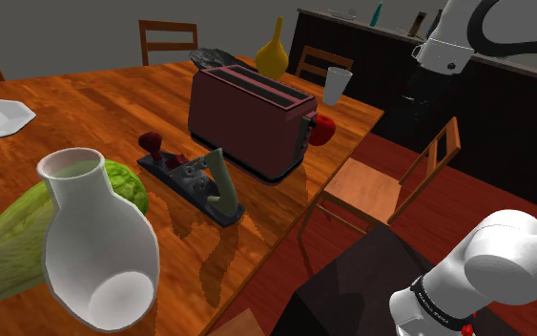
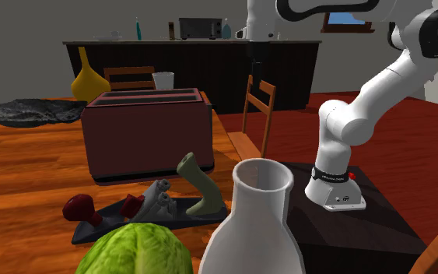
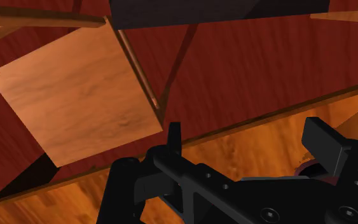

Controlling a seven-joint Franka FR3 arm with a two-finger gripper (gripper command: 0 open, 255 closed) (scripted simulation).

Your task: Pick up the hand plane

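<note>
Nothing of the pick is done yet, as far as these views show. The hand plane [image 1: 192,181] lies flat on the wooden worktop [image 1: 113,105], just in front of the dark red toaster [image 1: 247,119], with its red knob at one end and its greenish handle at the other. The pincer [image 3: 247,143] is empty and wide: in the wrist view its two black fingers [image 3: 173,137] stand well apart with nothing between them. It looks down on the worktop's edge, a wooden chair [image 1: 361,186] and the red floor beside it, so I judge it to be high up and well apart from the plane. The whole job is left: carry the pincer over the plane, lower it, close on the body, and lift.

Some things are hard to read. In the shoulder view the arm [image 1: 447,38] is cut off by the picture's top edge, and the black hand below it merges with the dark counter behind (its outline is mostly guesswork there). In the second exterior view the lettuce [image 2: 135,249] covers part of the plane's near edge, and the white vase [image 2: 260,226] stands right at its handle end, so that end's tip cannot be made out.
</note>
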